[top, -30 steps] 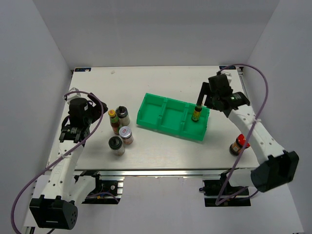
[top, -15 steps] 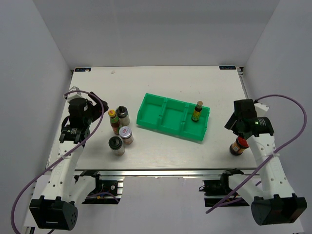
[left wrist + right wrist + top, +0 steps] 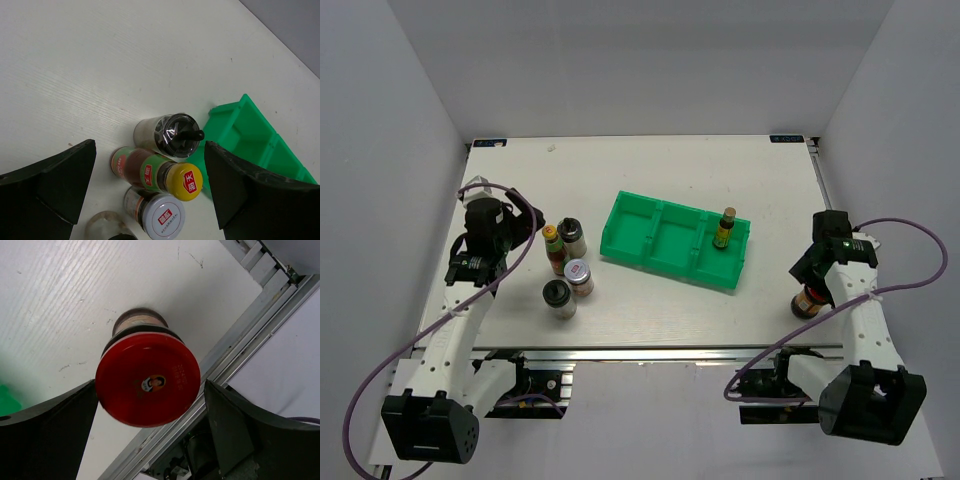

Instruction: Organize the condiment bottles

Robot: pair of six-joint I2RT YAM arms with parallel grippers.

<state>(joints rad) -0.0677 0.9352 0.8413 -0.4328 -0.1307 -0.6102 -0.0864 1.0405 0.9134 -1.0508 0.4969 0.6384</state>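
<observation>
Hovering with the right end effector straight above the red-lidded brown jar, fingers spread wide of the lid on both sides, released, gripping nothing. Finds that jar upright near the front right corner of the desk, just beside the aluminium rail along the edge.

Holds the left end effector likewise released, touching nothing, over a tight cluster of four near the left edge: a yellow-capped sauce bottle, a black-capped shaker just behind it, a silver-lidded jar in front, and a second black-capped shaker nearest the front edge.

Shows the other slim sauce bottle upright in the right-hand compartment of the green tray, which sits mid-desk, turned slightly against the edges.

Shows a white desk top with fine straight grain lines and a few small dark scratches by the right edge. Closes the far, left and right sides with plain pale grey walls.
</observation>
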